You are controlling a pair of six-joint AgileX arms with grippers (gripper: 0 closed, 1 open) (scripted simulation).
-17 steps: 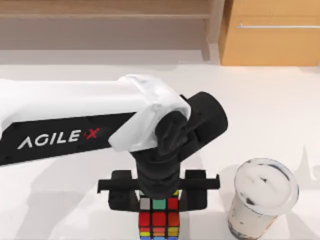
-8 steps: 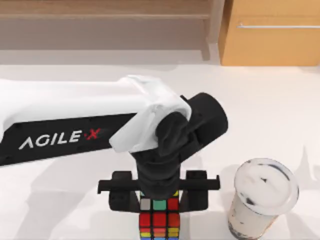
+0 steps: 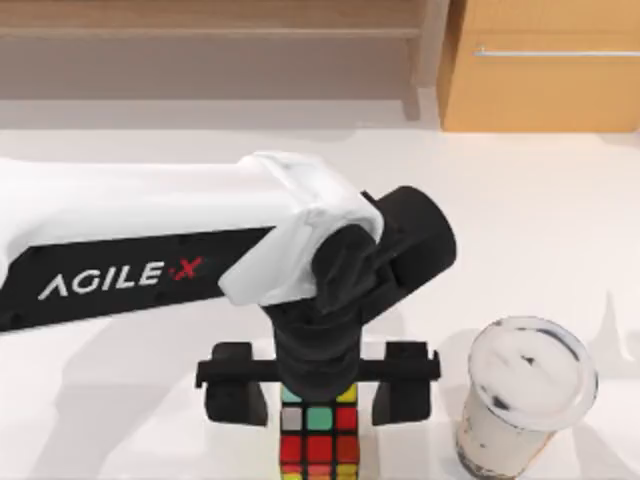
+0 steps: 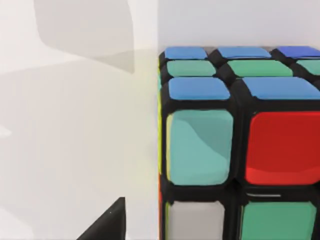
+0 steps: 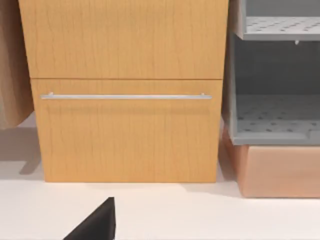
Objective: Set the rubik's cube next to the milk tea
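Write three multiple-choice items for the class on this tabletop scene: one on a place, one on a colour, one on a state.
1. In the top view, the rubik's cube lies on which side of the milk tea?
A. its left
B. its right
C. on top of its lid

2. What colour is the milk tea's lid?
A. red
B. whitish
C. black

3. How does the left gripper stand?
A. shut on the cup
B. open, one finger on each side of the cube
C. shut on the cube

Answers:
1 A: the cube sits at the bottom centre and the cup is apart from it, toward the right edge.
2 B: the domed lid is pale, with only dark flecks.
3 B: a gap shows between each dark finger and the cube's sides.

The right gripper faces a wooden cabinet.
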